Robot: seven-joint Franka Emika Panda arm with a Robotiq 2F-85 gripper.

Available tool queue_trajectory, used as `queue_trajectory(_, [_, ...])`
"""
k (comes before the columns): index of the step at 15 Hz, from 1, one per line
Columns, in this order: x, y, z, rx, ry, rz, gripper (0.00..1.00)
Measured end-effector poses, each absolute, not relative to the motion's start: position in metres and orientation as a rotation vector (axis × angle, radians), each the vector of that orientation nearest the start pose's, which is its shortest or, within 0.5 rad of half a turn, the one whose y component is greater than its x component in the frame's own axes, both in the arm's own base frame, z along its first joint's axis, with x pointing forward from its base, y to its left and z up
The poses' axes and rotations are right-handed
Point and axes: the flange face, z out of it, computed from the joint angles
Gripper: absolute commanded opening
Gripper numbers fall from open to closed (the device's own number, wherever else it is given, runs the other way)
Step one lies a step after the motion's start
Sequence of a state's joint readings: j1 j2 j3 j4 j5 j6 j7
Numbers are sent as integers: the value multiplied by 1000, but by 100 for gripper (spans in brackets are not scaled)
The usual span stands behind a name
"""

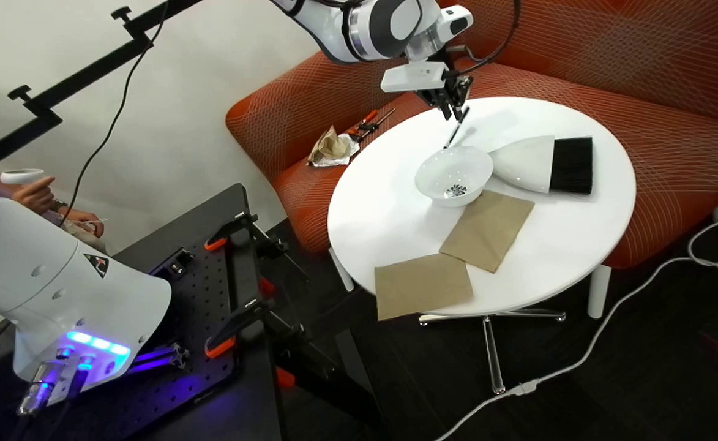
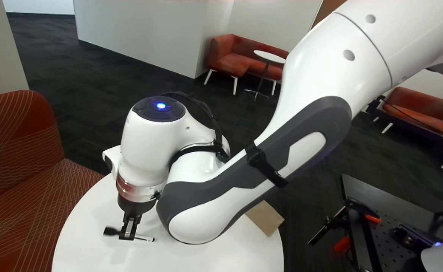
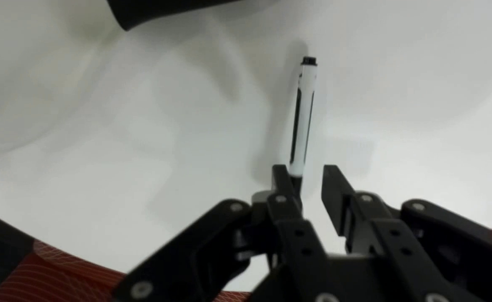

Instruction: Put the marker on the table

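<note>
The marker (image 3: 302,121) is a thin white pen with a black end cap and dark stripes. In the wrist view its lower black end lies beside the inner side of the left finger. My gripper (image 3: 308,176) is open, with a gap between the marker and the right finger. The marker's shadow falls apart from it on the white round table (image 3: 212,167). I cannot tell whether it touches the table. In both exterior views the gripper (image 1: 453,115) (image 2: 127,237) is low over the table (image 1: 365,220), with the marker (image 1: 455,133) (image 2: 144,238) at its fingertips.
A white bowl (image 1: 453,171) stands close to the marker's end. A white brush with black bristles (image 1: 573,164) lies beside the bowl. Two brown napkins (image 1: 487,229) (image 1: 423,285) lie toward the table's near edge, one overhanging it. A red sofa (image 1: 689,153) curves behind the table.
</note>
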State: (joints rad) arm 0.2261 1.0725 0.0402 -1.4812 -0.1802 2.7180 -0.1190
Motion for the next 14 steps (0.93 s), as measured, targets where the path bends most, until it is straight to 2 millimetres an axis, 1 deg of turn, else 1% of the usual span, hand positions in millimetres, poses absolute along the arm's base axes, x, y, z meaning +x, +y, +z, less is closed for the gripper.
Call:
queue_trajectory(2, [682,189,50,-3063,-819,-289,75])
queue_trajectory(4, [686,192,57,-3060,-820,-317,90])
queue_trajectory(5, [689,192,63,-3058,-820,-332,97])
queue_trajectory(6, [691,193,70,-3056,-818,-354,100])
queue_trajectory(8, [693,194,89,-3047,-816,-398,100])
queue_trajectory(10, [691,194,107,-3043,-814,-411,100])
queue_trajectory(12, [683,194,122,-3031,-812,-403,100])
queue_trajectory(14, [675,193,130,-3020,-822,-388,100])
